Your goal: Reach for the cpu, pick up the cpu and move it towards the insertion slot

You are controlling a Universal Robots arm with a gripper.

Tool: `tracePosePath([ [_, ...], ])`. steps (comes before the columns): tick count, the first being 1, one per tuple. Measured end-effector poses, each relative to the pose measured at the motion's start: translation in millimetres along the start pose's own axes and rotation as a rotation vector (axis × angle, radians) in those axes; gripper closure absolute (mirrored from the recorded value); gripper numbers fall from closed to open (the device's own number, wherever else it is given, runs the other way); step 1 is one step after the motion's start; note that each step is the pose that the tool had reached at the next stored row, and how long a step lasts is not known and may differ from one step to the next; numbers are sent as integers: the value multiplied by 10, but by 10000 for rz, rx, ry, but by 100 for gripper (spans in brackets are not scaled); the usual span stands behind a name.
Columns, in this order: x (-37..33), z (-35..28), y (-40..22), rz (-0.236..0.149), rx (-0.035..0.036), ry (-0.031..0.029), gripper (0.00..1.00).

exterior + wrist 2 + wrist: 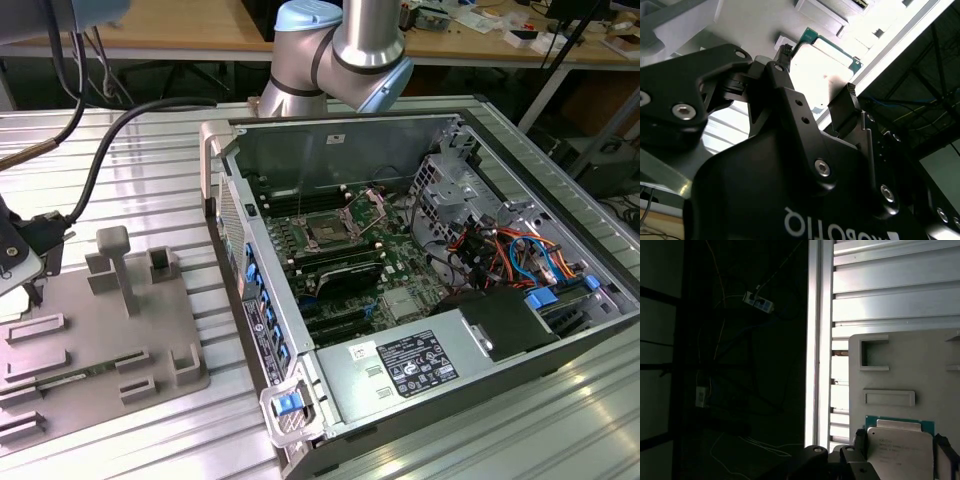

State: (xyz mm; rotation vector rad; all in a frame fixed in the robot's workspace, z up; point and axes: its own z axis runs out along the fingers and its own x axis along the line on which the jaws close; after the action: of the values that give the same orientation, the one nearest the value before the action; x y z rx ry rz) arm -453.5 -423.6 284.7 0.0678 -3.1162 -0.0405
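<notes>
- The gripper (900, 442) is down over the grey tray (900, 370), and its fingers (860, 440) are drawn in narrow, one pressed to each opposite edge of the cpu (900, 452).
- In the second wrist view the same grip shows: the pale metal top of the cpu (826, 64) sits squarely between the two black fingertips (849, 95), with its green rim peeking out beyond them.
- Lifted or resting on the tray? It is lifted.
- Just past the cpu, away from the tool, lie the tray's raised rectangular pockets (888, 397).
- The insertion slot (328, 228) sits well apart from the gripper, off to the exterior view's right, inside the open computer case (420, 300) on the green board, bracket raised.
</notes>
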Motion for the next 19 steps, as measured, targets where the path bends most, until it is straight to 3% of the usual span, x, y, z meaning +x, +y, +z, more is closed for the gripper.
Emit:
tracePosePath([
  [11,1,-13,0,0,2,3,45],
  [19,3,-116,3,0,0,0,45],
])
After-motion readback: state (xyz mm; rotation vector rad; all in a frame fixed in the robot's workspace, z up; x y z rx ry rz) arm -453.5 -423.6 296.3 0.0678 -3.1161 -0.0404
